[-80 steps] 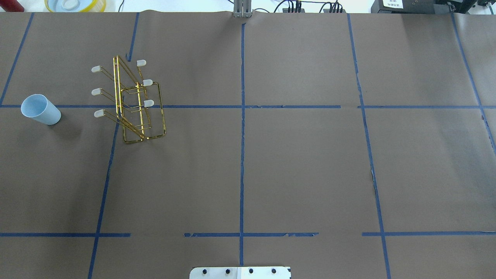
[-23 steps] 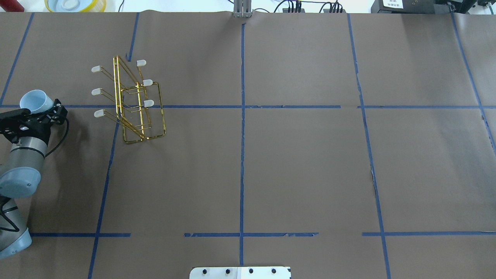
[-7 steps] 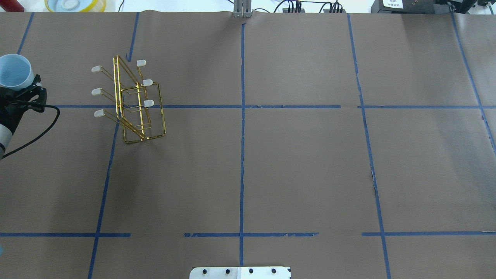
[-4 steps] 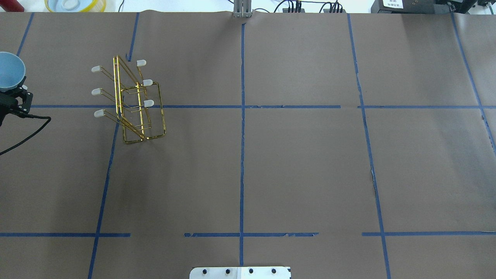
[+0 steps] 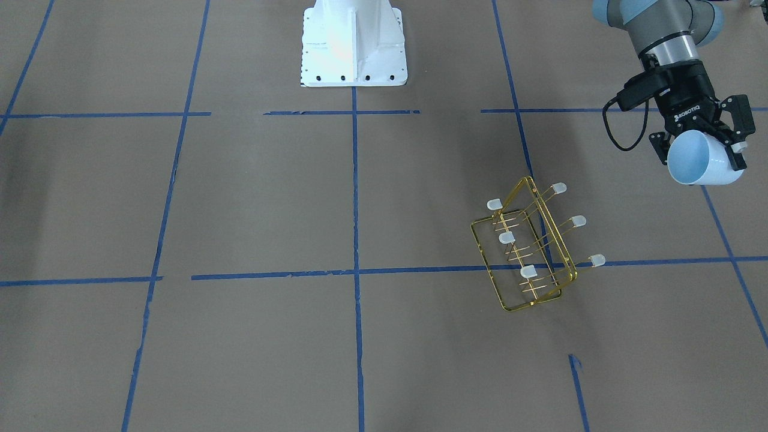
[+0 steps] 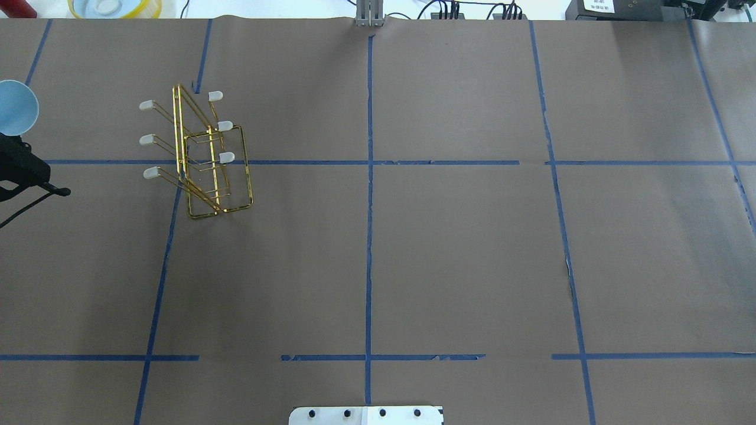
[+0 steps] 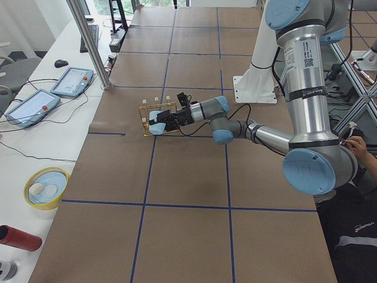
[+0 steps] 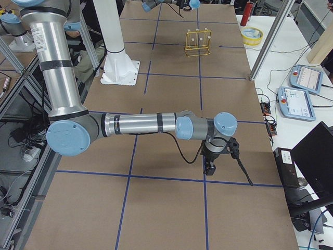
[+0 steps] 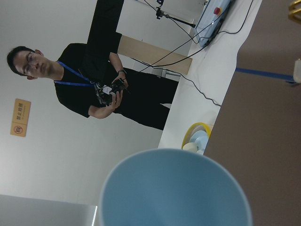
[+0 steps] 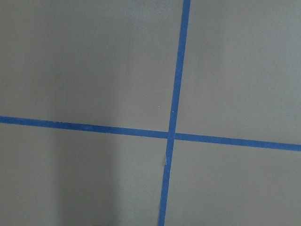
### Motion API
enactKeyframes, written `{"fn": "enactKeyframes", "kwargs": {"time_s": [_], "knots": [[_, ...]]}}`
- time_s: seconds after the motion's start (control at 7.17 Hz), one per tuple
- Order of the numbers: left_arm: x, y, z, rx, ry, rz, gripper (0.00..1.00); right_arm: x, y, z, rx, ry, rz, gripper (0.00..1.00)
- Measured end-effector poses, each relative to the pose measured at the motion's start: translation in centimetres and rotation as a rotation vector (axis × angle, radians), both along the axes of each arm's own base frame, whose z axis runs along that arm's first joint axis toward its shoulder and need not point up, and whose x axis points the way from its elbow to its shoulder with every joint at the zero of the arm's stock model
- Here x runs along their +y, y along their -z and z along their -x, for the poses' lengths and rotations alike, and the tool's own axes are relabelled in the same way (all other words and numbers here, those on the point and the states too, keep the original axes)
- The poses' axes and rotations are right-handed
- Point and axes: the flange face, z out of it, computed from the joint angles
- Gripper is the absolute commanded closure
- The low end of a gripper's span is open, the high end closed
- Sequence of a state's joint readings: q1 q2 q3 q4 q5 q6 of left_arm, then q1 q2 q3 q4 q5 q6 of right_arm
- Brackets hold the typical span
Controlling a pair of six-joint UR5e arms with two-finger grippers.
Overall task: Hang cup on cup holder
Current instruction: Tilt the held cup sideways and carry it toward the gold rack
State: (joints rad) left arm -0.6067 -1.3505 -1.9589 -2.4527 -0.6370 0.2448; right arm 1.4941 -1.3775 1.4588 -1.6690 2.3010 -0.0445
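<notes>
Fingers of my left gripper [image 5: 699, 157] are clamped on the small pale blue plastic cup [image 5: 705, 167], which is held off the table and tipped on its side. The gold wire cup holder [image 5: 528, 252] with white-capped prongs stands well apart on the brown paper-covered table [image 5: 240, 210], with paper and blue tape lines [image 5: 354, 270] between. A yellow-rimmed dish [image 6: 115, 7] sits beyond the table's far edge. An operator in black [image 9: 94, 89] shows past the cup's rim. Overhead, the view's left edge cuts off the cup and most of my gripper. My right gripper [image 8: 209, 167] hangs over the paper far from the rack. I cannot tell whether it is released or clenched.
</notes>
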Motion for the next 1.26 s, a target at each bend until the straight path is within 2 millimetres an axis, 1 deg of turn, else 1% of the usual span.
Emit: {"fn": "enactKeyframes", "kwargs": {"time_s": [0.14, 0.28, 0.7, 0.84, 0.98, 1.26], "knots": [[0.3, 0.5, -0.1, -0.188, 0.004, -0.023, 1.00, 0.0, 0.0, 0.0, 0.000, 0.000, 0.000, 0.00], [0.9, 0.9, -0.7, -0.367, 0.017, -0.044, 1.00, 0.0, 0.0, 0.0, 0.000, 0.000, 0.000, 0.00], [3.7, 1.3, -3.6, -0.779, 0.037, -0.072, 1.00, 0.0, 0.0, 0.0, 0.000, 0.000, 0.000, 0.00], [4.5, 1.3, -4.6, -0.866, 0.017, -0.073, 1.00, 0.0, 0.0, 0.0, 0.000, 0.000, 0.000, 0.00], [5.1, 1.1, -6.0, -0.911, -0.014, -0.080, 1.00, 0.0, 0.0, 0.0, 0.000, 0.000, 0.000, 0.00], [5.4, -0.3, -9.2, -0.942, -0.048, -0.088, 1.00, 0.0, 0.0, 0.0, 0.000, 0.000, 0.000, 0.00]]}}
